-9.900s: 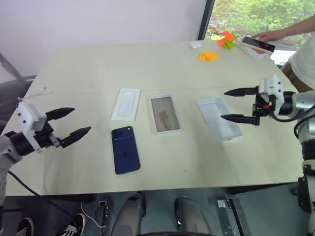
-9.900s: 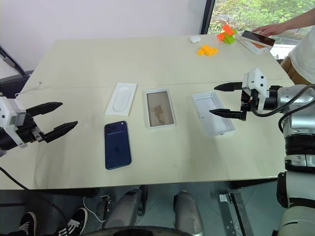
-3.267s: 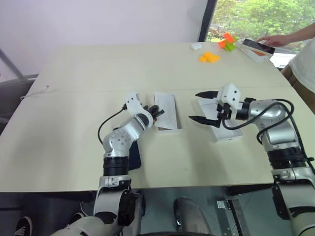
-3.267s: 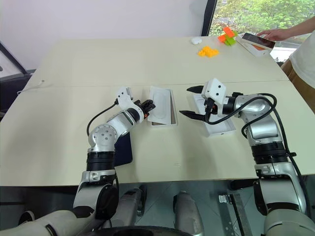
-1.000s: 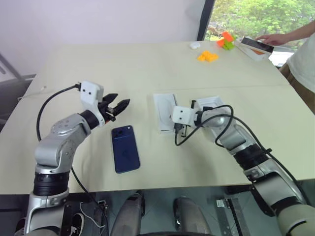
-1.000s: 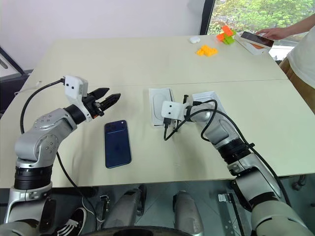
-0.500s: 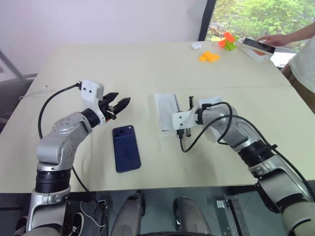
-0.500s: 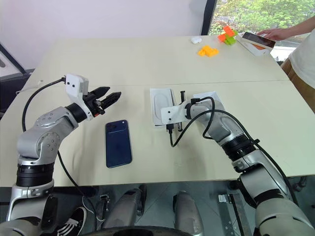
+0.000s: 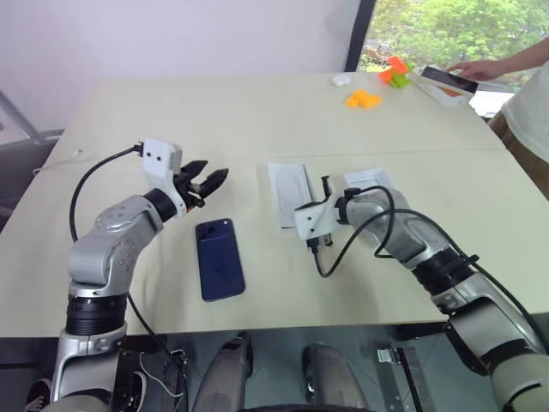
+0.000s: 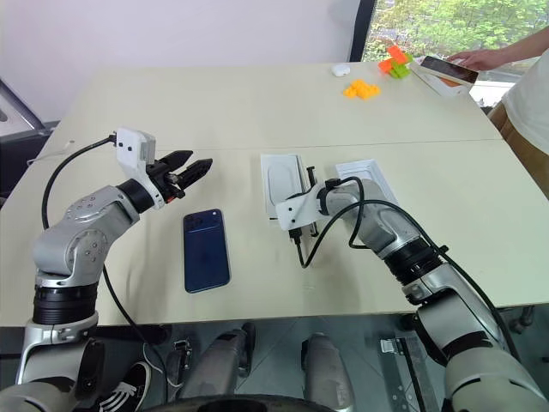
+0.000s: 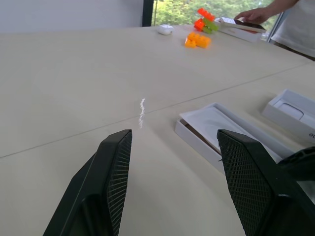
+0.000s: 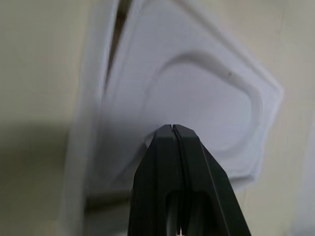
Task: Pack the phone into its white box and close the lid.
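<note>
The dark blue phone (image 9: 220,259) lies flat on the table, near the front left of the white box (image 9: 276,199). A white insert (image 12: 197,98) with a rounded recess lies askew inside the box. My right gripper (image 9: 324,181) is shut, and its tip (image 12: 172,127) rests on the near part of that insert. To the right of the box is the lid (image 9: 374,178), white inside facing up and partly hidden by my right arm. My left gripper (image 9: 210,178) hangs open and empty above the table, left of the box and beyond the phone's far end.
Orange blocks (image 9: 363,99), orange-and-green blocks (image 9: 395,70) and a small white object (image 9: 340,79) lie at the back right. There a person's hand (image 9: 480,67) rests on another phone on a box. The person's torso (image 9: 532,103) stands at the right edge.
My right wrist has rolled and its fingers have come down to the insert in the box and shut. The left arm has also moved, and is now still.
</note>
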